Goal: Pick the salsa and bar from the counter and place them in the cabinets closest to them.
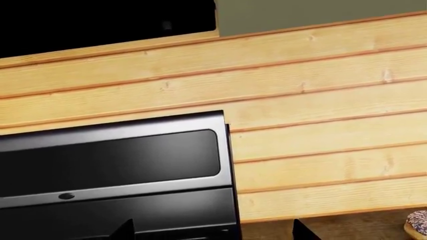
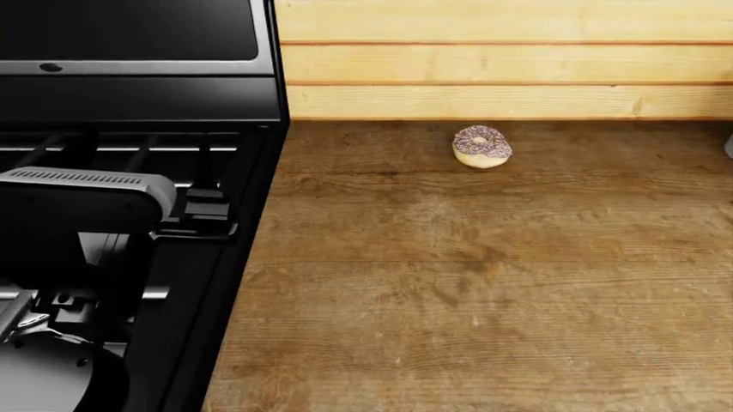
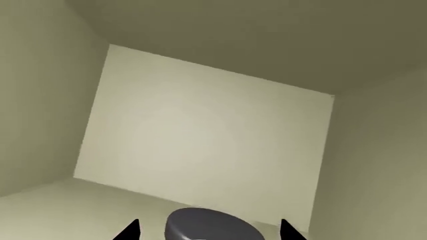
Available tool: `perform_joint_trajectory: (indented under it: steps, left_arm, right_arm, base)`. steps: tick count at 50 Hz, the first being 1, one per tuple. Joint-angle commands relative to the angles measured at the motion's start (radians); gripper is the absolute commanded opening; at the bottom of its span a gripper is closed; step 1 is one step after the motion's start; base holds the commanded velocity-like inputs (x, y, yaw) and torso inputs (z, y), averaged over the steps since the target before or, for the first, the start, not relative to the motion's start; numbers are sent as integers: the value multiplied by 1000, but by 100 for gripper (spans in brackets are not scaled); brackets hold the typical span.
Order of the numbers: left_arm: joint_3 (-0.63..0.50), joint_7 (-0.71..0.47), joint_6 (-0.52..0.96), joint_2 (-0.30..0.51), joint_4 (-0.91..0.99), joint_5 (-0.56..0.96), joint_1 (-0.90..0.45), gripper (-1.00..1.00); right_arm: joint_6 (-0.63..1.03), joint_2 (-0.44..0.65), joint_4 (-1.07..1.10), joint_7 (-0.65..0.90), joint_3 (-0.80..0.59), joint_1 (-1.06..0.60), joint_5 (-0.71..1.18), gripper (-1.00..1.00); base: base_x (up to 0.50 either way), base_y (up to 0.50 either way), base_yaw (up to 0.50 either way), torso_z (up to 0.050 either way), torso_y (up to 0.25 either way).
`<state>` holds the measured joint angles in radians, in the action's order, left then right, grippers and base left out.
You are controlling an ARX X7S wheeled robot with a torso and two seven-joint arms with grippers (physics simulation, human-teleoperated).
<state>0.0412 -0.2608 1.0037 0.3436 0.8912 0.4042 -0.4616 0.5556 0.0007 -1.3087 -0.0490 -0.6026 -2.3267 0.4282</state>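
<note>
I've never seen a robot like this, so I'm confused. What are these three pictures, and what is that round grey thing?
These come from a pretend, computer-made kitchen where a person steers a robot with two arms. One picture looks down from the robot's head: you see the brown wooden counter, a sprinkled doughnut lying on it near the plank wall, and the black stove beside it. The other two come from little cameras near each hand. The left one faces the plank wall and the stove's back panel; the two dark points low in the picture are the left hand, open with nothing in it. The right one looks into a pale cabinet. The round grey thing is the lid of the salsa jar, sitting between the right hand's tips. Whether they grip it, I cannot tell.
</note>
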Motion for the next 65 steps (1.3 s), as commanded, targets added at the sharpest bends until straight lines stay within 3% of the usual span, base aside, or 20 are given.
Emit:
perform_joint_trajectory:
  steps: [1, 10, 19, 26, 32, 37, 43, 48, 59, 65]
  left_arm:
    - [4, -2, -3, 5, -1, 8, 4, 100]
    - [11, -5, 1, 8, 4, 17, 4, 100]
    - [-1, -8, -12, 13, -11, 11, 4, 100]
    - [-4, -12, -17, 14, -18, 10, -1, 100]
    - [-12, -16, -16, 15, -19, 11, -3, 100]
    - [-13, -18, -11, 15, -15, 16, -8, 100]
    - [-9, -21, -7, 18, -10, 22, -7, 100]
    - [-5, -24, -5, 21, -6, 25, -5, 100]
    - [0, -32, 5, 30, 13, 32, 8, 100]
    - [0, -36, -14, 30, 7, 27, 23, 100]
  right_arm:
    - [-54, 0, 0, -9, -81, -29, 58, 100]
    - [-15, -1, 115, -26, -5, -29, -53, 100]
    - [179, 0, 402, 18, 20, -29, -92, 100]
    - [612, 125, 1120, 176, 17, 161, -13, 100]
    - [870, 136, 1501, 289, 106, 314, 83, 100]
    - [999, 110, 1694, 373, 197, 412, 130, 100]
    - [1013, 191, 1715, 907, 250, 434, 731, 100]
    - [997, 229, 1770, 1184, 306, 528, 1025, 100]
    - [870, 360, 1923, 1543, 348, 727, 1377, 100]
    - [835, 415, 2027, 1520, 407, 894, 1350, 100]
  base:
    - [0, 0, 0, 0, 0]
    - [0, 0, 0, 0, 0]
    - [0, 0, 0, 0, 0]
    - [0, 0, 0, 0, 0]
    - [0, 0, 0, 0, 0]
    - [0, 0, 0, 0, 0]
    - [-324, 20, 0, 0, 0]
    - [-419, 17, 0, 0, 0]
    - [-418, 17, 0, 0, 0]
    - [-346, 12, 0, 0, 0]
